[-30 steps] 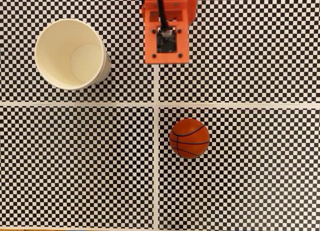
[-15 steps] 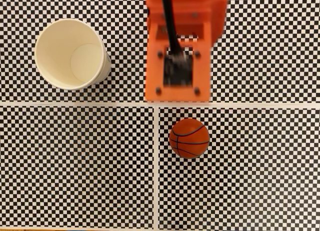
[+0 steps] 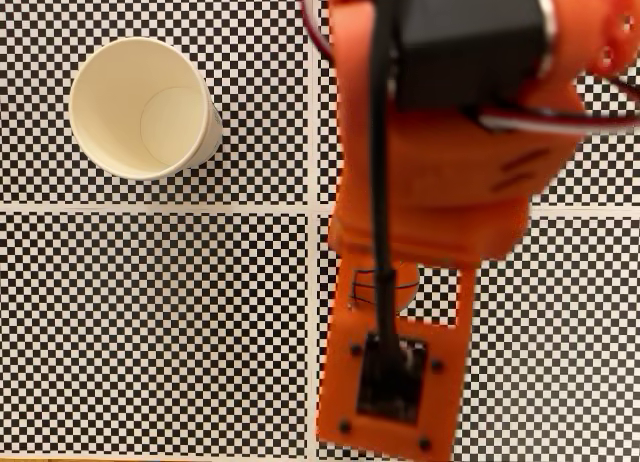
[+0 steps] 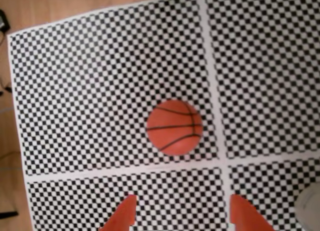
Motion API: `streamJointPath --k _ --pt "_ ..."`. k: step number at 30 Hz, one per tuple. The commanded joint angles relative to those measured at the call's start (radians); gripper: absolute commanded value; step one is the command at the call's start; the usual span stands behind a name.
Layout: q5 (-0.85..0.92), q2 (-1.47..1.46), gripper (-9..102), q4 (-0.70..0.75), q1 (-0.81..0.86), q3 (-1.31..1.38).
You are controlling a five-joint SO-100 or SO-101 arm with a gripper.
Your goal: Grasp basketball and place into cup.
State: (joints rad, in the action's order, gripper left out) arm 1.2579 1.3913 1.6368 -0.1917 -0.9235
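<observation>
Arm (image 3: 440, 162) hides most of basketball (image 3: 392, 287); cup (image 3: 140, 107) unobstructed.

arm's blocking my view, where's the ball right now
In the wrist view the ball lies on the checkered mat, centre frame, just left of the white vertical line, untouched beyond the open jaws.

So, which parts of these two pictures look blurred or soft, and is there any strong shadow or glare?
In the fixed view the orange arm is close to the lens and out of focus, while the paper cup and checkered mat are sharp; light is even, with no glare. In the wrist view everything is slightly soft, including the basketball and the gripper fingertips; no hard shadow.
</observation>
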Motion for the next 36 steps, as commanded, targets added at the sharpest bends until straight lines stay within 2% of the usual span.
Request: streamJointPath --k 1,22,36 --pt "-0.009 -0.041 25 0.038 -0.003 0.146" --pt "-0.063 -0.175 49 0.029 -0.041 0.216" --pt "-0.115 -0.334 55 0.037 -0.061 0.348"
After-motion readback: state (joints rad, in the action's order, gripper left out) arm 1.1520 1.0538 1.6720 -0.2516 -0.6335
